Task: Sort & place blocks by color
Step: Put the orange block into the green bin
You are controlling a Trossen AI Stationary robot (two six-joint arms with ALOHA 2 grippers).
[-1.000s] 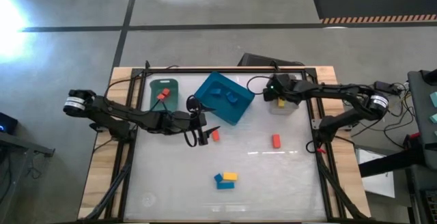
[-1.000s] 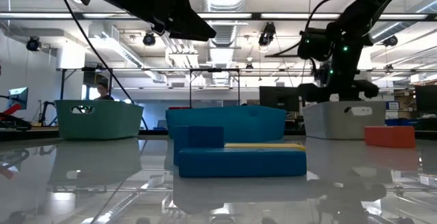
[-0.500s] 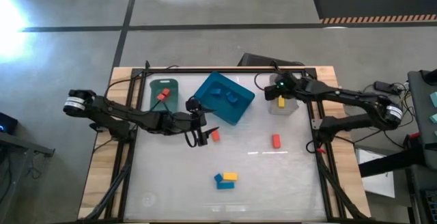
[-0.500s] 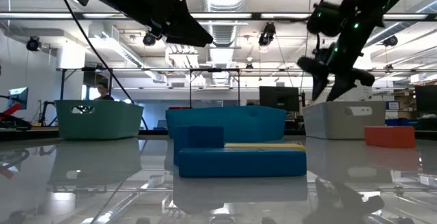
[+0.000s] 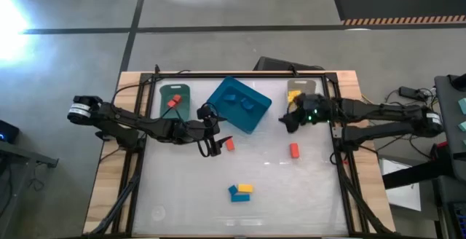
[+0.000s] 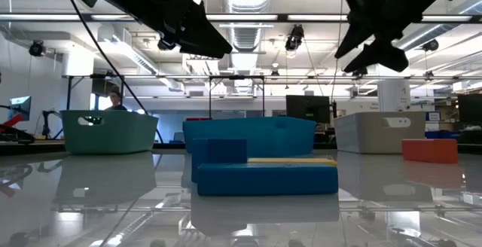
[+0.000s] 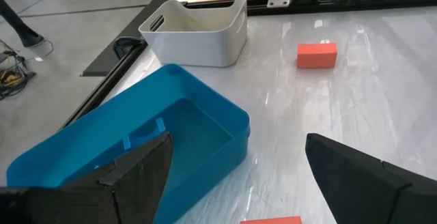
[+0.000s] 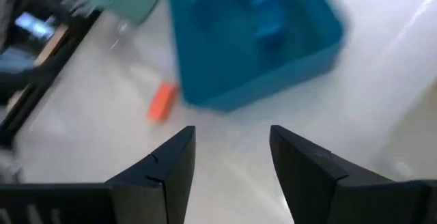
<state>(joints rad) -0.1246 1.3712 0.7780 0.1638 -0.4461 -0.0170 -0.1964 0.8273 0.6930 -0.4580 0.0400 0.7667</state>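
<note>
Overhead, my left gripper (image 5: 215,143) hovered with fingers spread wide and empty just beside a red block (image 5: 229,145), below the blue bin (image 5: 251,119). My right gripper (image 5: 288,120) hung above the table beside the grey bin (image 5: 295,86), jaws parted and holding nothing, with a yellow block (image 5: 293,101) just by it. A second red block (image 5: 294,150) lay near the right edge; two blue blocks (image 5: 234,193) and a yellow bar (image 5: 245,188) sat touching at the front. Two blue pieces (image 5: 247,104) lay in the blue bin, red ones (image 5: 173,101) in the green bin (image 5: 167,90).

Risk, as I judged it: the glossy white tabletop (image 5: 291,195) looked slippery, so a finger meeting the red block off-centre could skid it aside. The touching front trio could be dragged together. The bins were smooth, thin-walled plastic with rounded corners; the blocks hard, matte, square-edged.
</note>
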